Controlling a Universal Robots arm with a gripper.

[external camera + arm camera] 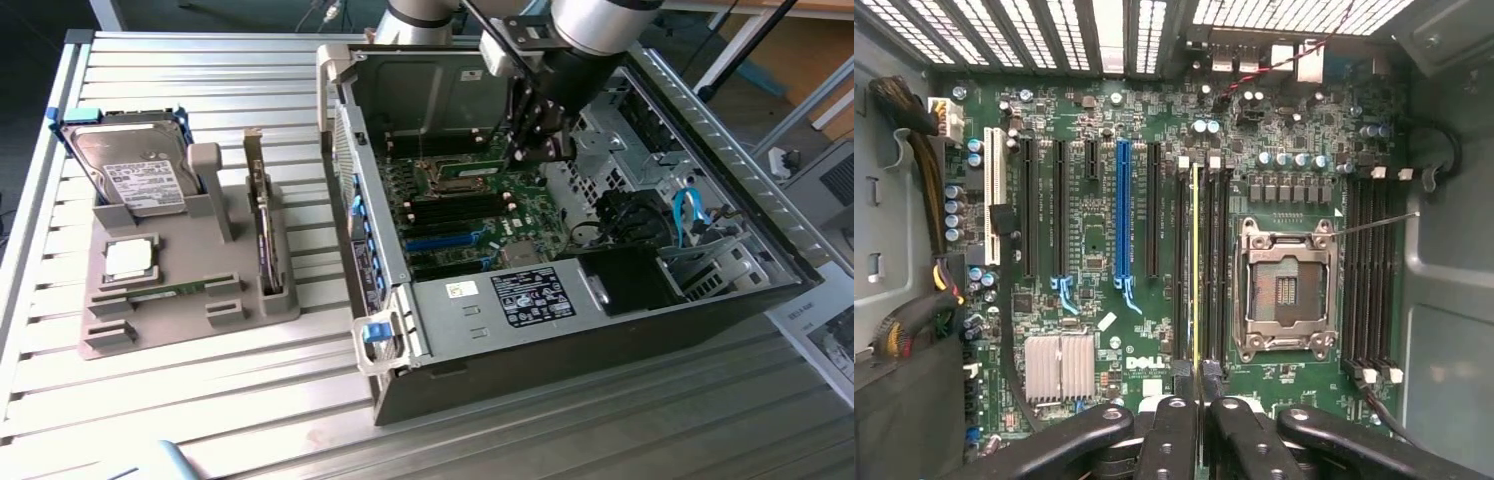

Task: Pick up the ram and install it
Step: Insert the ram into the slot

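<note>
The gripper (1199, 420) is clenched on the ram (1195, 270), which is gripped edge-on, judged so that its contact edge faces the motherboard (1094, 250). The stick is lined up lengthwise with a memory slot just beside the empty processor socket (1286, 290). Whether it is seated cannot be told. Beyond the socket, another slot bank (1374, 270) is seen empty.

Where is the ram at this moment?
In the wrist view the ram is held edge-on in the pincer, inside the open computer case, along the black slots beside the empty processor socket.

Silver-grey arm (603, 22), black jointed claw (1200, 408), round screw holes
</note>
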